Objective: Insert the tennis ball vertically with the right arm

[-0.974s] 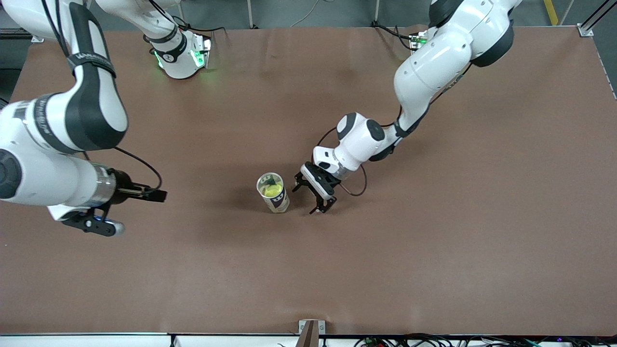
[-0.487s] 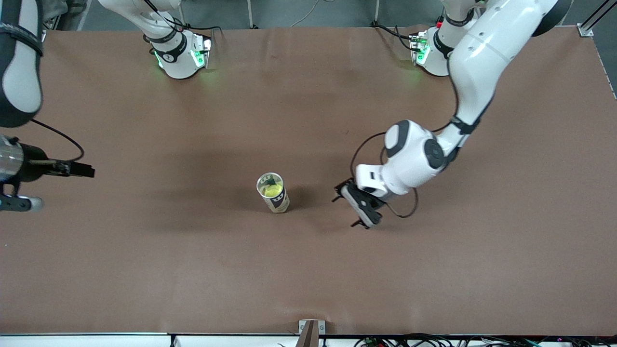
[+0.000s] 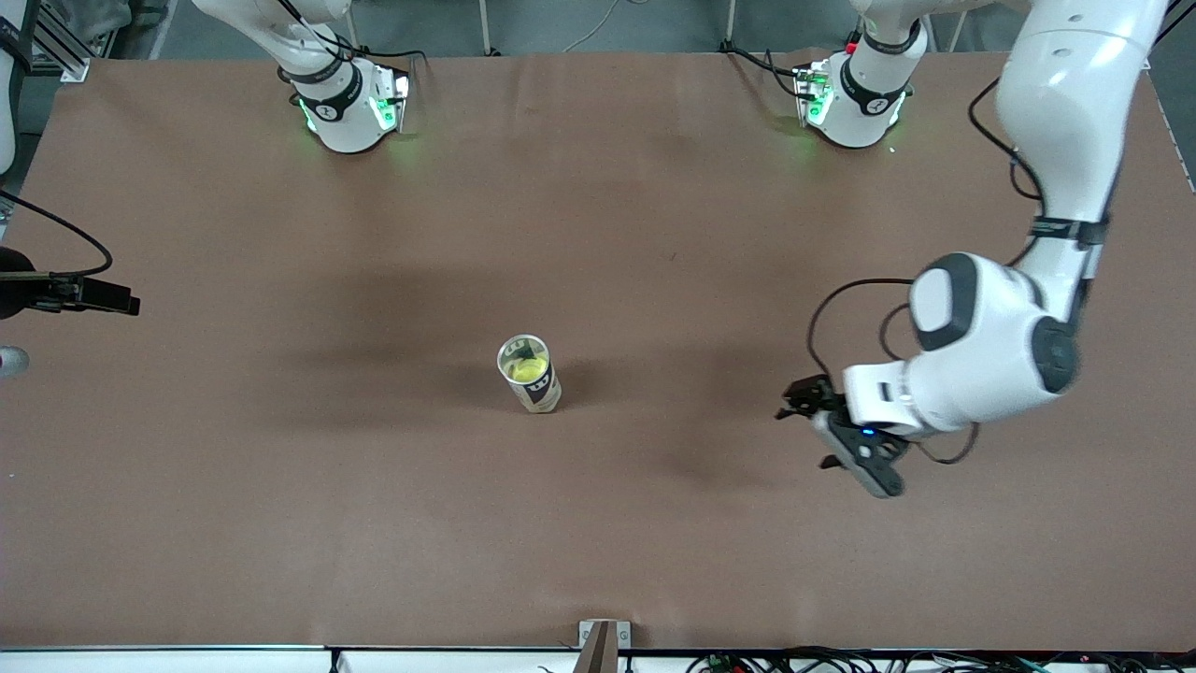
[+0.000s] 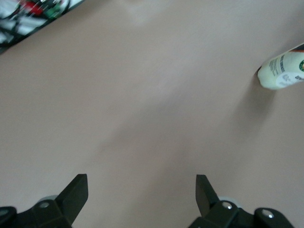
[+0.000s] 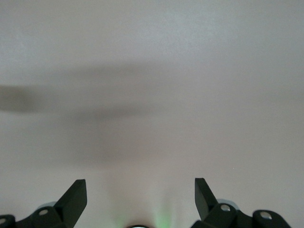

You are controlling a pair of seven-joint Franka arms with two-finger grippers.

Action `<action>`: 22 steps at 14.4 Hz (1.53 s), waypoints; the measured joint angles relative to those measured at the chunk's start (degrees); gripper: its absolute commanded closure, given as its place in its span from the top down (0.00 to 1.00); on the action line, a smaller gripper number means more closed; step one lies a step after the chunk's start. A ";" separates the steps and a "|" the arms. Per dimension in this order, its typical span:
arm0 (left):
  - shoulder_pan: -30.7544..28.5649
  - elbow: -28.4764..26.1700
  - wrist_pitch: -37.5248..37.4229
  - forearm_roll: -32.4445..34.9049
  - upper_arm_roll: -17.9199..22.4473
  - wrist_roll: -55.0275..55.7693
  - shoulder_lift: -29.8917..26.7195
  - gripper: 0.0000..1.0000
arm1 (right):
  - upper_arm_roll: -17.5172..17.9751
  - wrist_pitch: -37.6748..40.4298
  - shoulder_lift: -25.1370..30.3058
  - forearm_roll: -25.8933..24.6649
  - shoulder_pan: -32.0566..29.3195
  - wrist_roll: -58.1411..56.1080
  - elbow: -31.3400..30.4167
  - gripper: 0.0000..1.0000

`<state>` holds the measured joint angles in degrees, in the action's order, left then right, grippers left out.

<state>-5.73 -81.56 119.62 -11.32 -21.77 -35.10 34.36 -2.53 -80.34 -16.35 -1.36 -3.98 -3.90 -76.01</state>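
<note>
Front view: a tall clear plastic tube with a dark label [image 3: 531,375] stands upright near the middle of the brown table [image 3: 598,523]. Its long side points up and its open mouth faces up. A fuzzy yellow tennis ball [image 3: 526,369] sits inside it.

The ball looks light, soft and a bit springy, so it should not slip much. A good hold is across its round middle. The tube looks thin and could tip easily.

The left gripper [image 3: 815,428] hangs over bare table toward the left arm's end, fingers spread apart, holding nothing. The right gripper [image 5: 140,199] is over bare table too, fingers apart and empty.
</note>
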 measured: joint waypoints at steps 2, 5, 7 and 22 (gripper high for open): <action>-0.23 3.54 -6.13 0.57 2.45 5.87 -0.52 1.00 | 0.20 -0.11 0.01 -0.01 0.00 0.00 0.08 1.00; -0.08 4.99 -9.52 1.49 5.46 11.18 -2.92 1.00 | 0.81 -0.67 0.01 0.38 0.12 0.01 0.16 1.00; -0.02 5.07 -12.95 1.50 8.42 11.85 -5.07 1.00 | 1.27 -0.79 0.01 1.93 0.60 0.02 0.24 1.00; 3.56 2.08 -28.19 9.65 16.79 31.36 -25.95 1.00 | -2.66 1.42 5.19 2.53 5.98 0.08 -1.31 1.00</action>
<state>-2.17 -79.49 91.43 -1.67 -4.98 -3.73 8.41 -5.19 -78.91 -11.16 1.17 2.00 -3.82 -77.33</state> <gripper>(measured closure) 0.000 0.000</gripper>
